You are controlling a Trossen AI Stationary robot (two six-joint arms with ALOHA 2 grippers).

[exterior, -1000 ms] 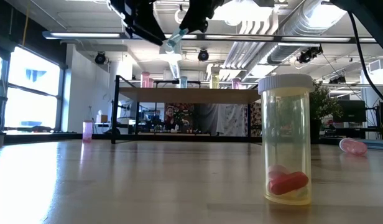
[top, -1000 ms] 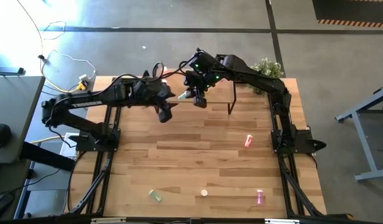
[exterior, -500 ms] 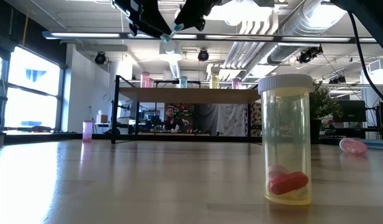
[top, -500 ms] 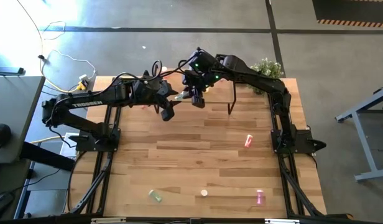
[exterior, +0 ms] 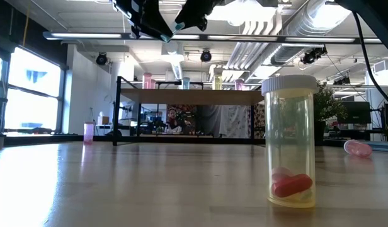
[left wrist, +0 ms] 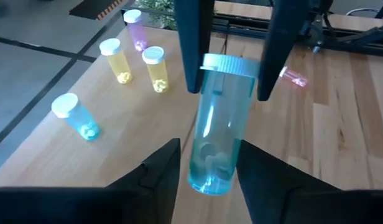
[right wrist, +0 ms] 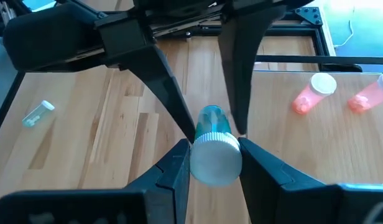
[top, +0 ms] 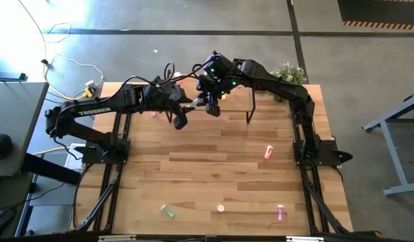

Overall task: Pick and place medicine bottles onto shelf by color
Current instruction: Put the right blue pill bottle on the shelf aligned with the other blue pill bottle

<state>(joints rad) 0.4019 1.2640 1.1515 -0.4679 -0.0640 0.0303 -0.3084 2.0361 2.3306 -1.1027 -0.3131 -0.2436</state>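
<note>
Handover of a bottle above the low wooden shelf (left wrist: 67, 146) on thin black legs.
Right gripper (right wrist: 215, 163) pinches the translucent blue bottle's (left wrist: 219, 121) white cap; left gripper (left wrist: 207, 163) closes round its base. Next, probably: left finishes closing.

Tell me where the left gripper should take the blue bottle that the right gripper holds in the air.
Grip the bare lower body of the blue bottle, across its round sides, coming from the base end. The right gripper clamps the white cap, so only the end facing the left gripper is free.
</note>
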